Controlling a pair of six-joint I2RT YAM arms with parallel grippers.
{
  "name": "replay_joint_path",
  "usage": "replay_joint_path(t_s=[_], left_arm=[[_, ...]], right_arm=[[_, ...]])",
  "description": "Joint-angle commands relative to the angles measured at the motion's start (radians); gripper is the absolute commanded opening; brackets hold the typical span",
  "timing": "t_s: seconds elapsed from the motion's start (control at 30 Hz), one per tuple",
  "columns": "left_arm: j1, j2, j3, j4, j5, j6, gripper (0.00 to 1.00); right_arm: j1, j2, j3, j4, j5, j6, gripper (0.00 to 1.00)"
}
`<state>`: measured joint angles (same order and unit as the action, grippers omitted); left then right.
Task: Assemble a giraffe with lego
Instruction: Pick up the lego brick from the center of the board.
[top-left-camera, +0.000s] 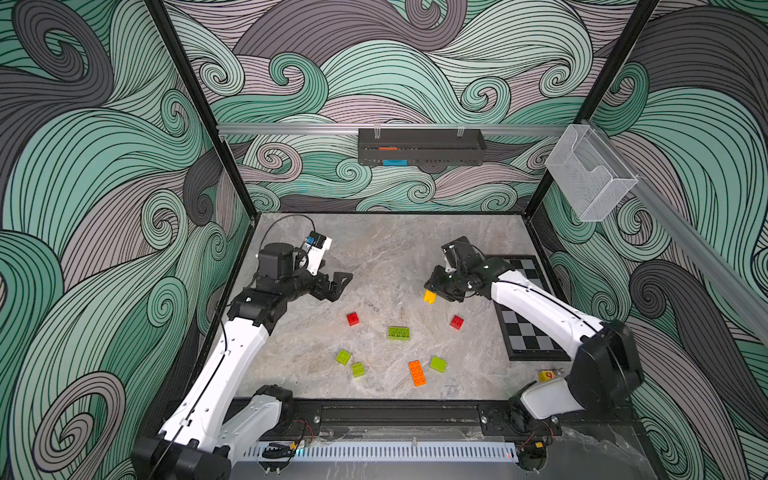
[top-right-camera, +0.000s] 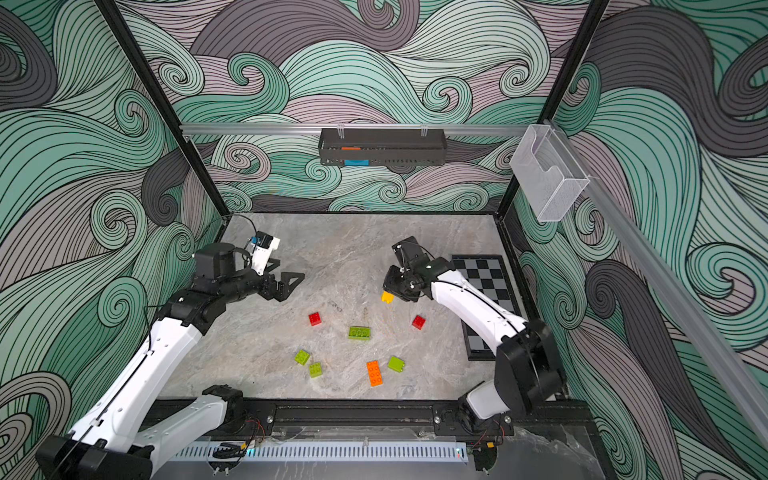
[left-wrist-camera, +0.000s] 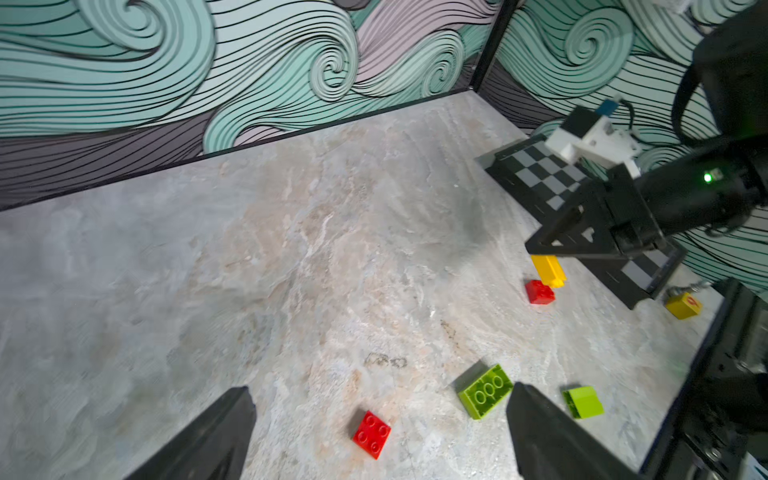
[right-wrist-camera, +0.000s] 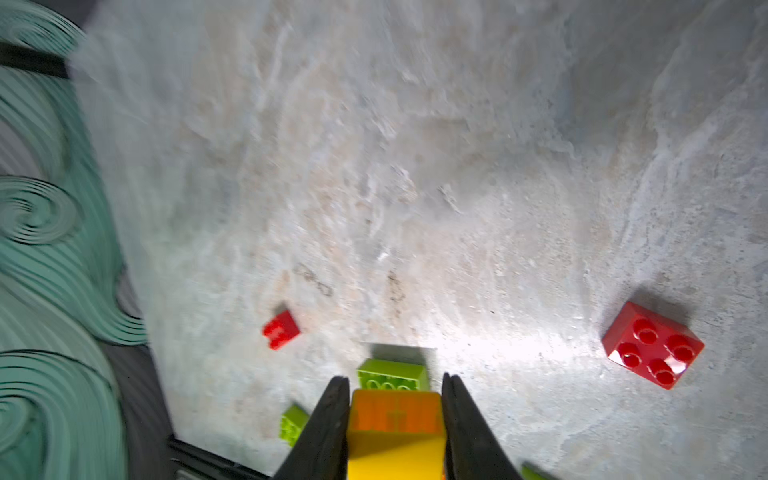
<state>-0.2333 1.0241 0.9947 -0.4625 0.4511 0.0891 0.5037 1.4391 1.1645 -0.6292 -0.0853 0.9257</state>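
My right gripper (top-left-camera: 430, 291) (right-wrist-camera: 395, 377) is shut on a yellow lego brick (top-left-camera: 430, 297) (right-wrist-camera: 395, 440), held well above the table right of centre. The left gripper (top-left-camera: 338, 286) (left-wrist-camera: 382, 388) hovers open and empty at the left. Loose lego lies between them: two red squares (top-left-camera: 353, 319) (top-left-camera: 456, 322), a long lime brick (top-left-camera: 398, 333), three lime squares (top-left-camera: 343, 357) (top-left-camera: 358, 369) (top-left-camera: 438, 364) and a long orange brick (top-left-camera: 417, 372). No joined giraffe is in view.
A black chessboard (top-left-camera: 528, 316) lies along the right edge under the right arm. A yellow cube with a red 9 (top-left-camera: 546, 375) sits by that arm's base. A black shelf (top-left-camera: 419, 145) and a clear bin (top-left-camera: 590, 183) hang on the walls.
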Motion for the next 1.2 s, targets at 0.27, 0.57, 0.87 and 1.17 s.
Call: replay_joint_path(t_s=[0.27,0.57,0.87,1.17], left_arm=[[-0.294,0.325,0.394,-0.109,0.042,-0.021,0.95],[-0.447,0.460,0.502,-0.103,0.047,-0.074,0.94],[-0.495,0.522,0.548,-0.087,0.015,-0.098,0.86],[-0.497,0.586,0.599,-0.042,-0.011,-0.185,0.66]], right_arm=[[-0.042,-0.209,-0.048,0.242,-0.150,0.364,0.29],[-0.048,-0.264,-0.063,0.280,-0.159,0.400,0.28],[-0.051,-0.303,-0.079,0.281,-0.166,0.406,0.28],[-0.047,-0.329,-0.074,0.281,-0.163,0.390,0.27]])
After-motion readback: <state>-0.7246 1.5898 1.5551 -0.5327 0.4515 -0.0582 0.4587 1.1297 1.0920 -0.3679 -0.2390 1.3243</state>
